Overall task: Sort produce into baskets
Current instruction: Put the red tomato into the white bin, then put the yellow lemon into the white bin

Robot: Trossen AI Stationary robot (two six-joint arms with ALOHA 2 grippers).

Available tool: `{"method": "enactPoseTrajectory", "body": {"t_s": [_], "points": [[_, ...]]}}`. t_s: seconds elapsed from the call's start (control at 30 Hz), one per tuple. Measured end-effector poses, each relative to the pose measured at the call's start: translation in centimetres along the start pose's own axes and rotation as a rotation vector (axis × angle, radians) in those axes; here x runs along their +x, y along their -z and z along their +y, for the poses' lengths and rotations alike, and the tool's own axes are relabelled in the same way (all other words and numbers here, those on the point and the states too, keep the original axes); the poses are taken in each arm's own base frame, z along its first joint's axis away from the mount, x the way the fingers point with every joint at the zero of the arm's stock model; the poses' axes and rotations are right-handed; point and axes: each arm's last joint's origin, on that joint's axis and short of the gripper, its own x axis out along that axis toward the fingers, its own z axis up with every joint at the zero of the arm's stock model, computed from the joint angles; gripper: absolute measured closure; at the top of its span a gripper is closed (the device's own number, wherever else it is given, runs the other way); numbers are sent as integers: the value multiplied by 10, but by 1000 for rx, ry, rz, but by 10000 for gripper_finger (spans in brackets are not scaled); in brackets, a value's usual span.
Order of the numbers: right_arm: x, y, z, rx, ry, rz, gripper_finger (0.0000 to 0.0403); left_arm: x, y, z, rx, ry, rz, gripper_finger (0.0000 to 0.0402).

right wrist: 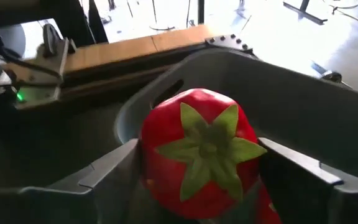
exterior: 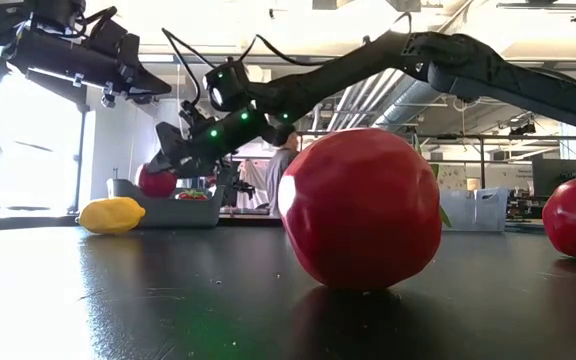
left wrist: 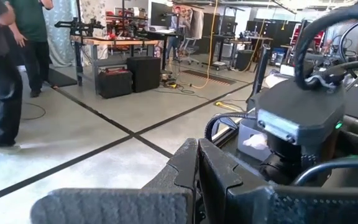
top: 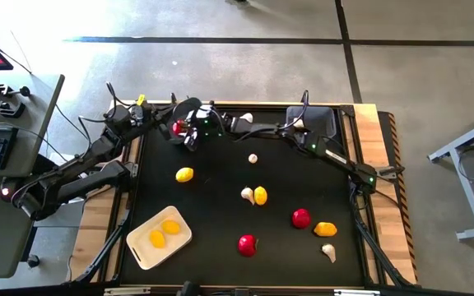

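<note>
Produce in hand: a red round toy tomato with a green star-shaped top [right wrist: 197,155] sits between the right gripper's [right wrist: 197,186] two dark fingers, one finger against each flank; we read this as a grasp.
Tomato's place: over the opening of the rounded grey-blue bin [right wrist: 303,106], at the far end of the table from the pale cream flat tray [top: 138,255]; in the low view it hangs about level with the bin's rim.
Left gripper [left wrist: 197,180]: clenched on nothing, raised near the grey-blue bin, likewise at the end of the table far from the cream tray.
Cream tray: two yellow lemon-like ovals [top: 164,233] lie in it, side by side.
Just beyond the tray: one yellow lemon [top: 184,174] alone on the black tabletop [top: 220,214].
Farther from the tray, mid-table: a whitish garlic bulb [top: 247,194] touching another yellow lemon [top: 260,195], with a second garlic bulb [top: 253,159] apart behind them.
Beside the tray along the near edge: a red tomato [top: 247,244], then well past it another red tomato [top: 301,218], an orange lemon [top: 325,228] and a third garlic bulb [top: 328,252].
Diagonally opposite the tray: the darker grey rectangular bin [top: 323,119]; we cannot tell what it holds.
</note>
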Motion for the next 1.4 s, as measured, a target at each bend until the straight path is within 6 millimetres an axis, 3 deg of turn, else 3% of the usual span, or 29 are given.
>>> {"method": "enactPoseTrajectory", "body": {"t_s": [0.2,0.53,0.67,0.87,0.9,1.3,1.4], "points": [[0,-1,0,17,36,-8,70,0,1,0,6,-1,8,401],[-2,-4,2,-56,23,4,76,0,1,0,9,-2,8,401],[-8,-14,4,-36,19,25,137,0,2,0,27,-3,23,401],[-8,-8,10,-98,10,59,364,0,5,1,25,-7,54,401],[-8,-9,12,-125,8,56,382,1,6,1,25,-7,55,401],[-9,10,16,-160,28,125,402,1,3,2,30,-58,31,401],[-17,14,20,-163,19,96,403,1,3,2,30,-58,32,401]]}}
